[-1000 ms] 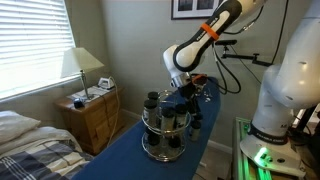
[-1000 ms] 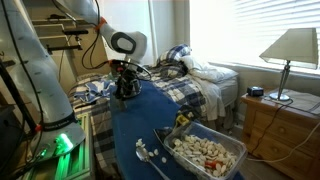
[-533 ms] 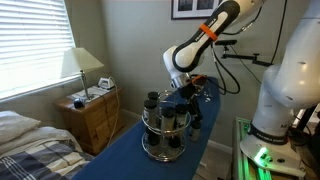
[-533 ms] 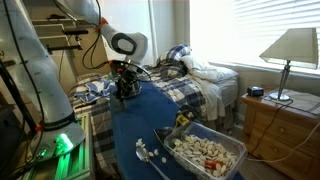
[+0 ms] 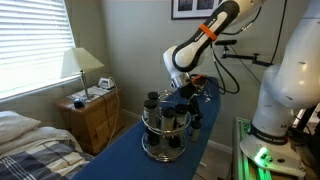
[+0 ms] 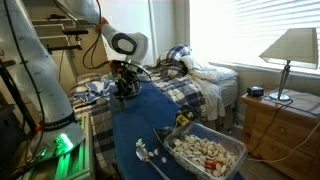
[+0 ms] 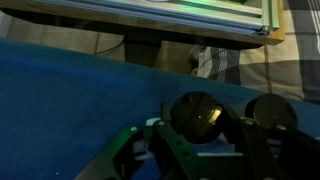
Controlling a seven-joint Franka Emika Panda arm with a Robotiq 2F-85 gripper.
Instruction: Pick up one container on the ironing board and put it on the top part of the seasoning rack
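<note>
My gripper [image 7: 203, 128] is shut on a container [image 7: 198, 115], a small jar with a round dark lid; a finger presses on each side of it. It stands on the dark blue ironing board [image 7: 70, 90]. A second dark-lidded jar [image 7: 270, 112] stands just to its right. In an exterior view the gripper [image 5: 183, 92] reaches down right behind the silver two-tier seasoning rack [image 5: 165, 125], whose tiers hold dark-lidded jars. In both exterior views the ironing board [image 5: 118, 152] [image 6: 140, 125] runs lengthwise, and in one of them the gripper [image 6: 125, 85] is low at its far end.
A wooden nightstand [image 5: 92, 115] with a lamp [image 5: 80, 65] stands beside the board. A clear plastic bin of pale items [image 6: 208, 152] and a spoon [image 6: 146, 154] lie on the board's near end. A bed [image 6: 195, 85] is alongside. The base of my arm [image 5: 285, 90] stands close.
The arm has kept its place over the board. The jaws have come together round the container.
</note>
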